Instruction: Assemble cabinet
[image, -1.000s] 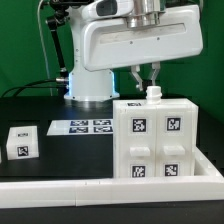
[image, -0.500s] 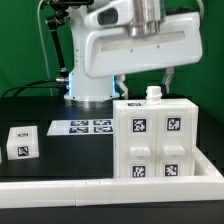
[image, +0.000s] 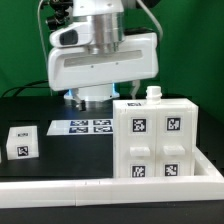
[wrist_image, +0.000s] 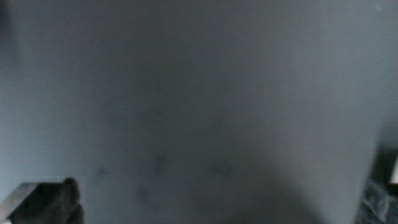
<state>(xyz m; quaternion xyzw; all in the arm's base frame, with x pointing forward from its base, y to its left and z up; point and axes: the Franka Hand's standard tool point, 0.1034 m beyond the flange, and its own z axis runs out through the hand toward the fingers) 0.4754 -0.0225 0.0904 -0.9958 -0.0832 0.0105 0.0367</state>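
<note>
Trouble could start with my big white robot arm (image: 100, 55). It hangs above the flat black table (image: 60, 165), and in the exterior view its bottom edge sits just over the top of the white boxy plastic cabinet (image: 155, 145). I cannot tell how far behind the cabinet it is. If I swing low, I think I could bump the cabinet and push it crooked.

The cabinet stands upright at the exterior view's right, near the long white rail (image: 60, 188) along the front of the table.

My dark two-finger pincer (wrist_image: 217, 190) is hard to see. The wrist view is a grey blur. Only the dark fingers (wrist_image: 45, 200) show at the far edges, with nothing between them. So the pincer looks wide open and empty. With a view this blurry, I think I could come down off aim and knock a part away.

The cabinet looks like a tall white box. Its front has two tall panels, each with two of the black-and-white square tags (image: 139, 126). The thin flat white marker board (image: 85, 126) lies beside it. The small white plastic block (image: 20, 143) sits well apart, at the exterior view's left. The little white round peg (image: 153, 93) sticks up from the cabinet's top, and I might snag it.
</note>
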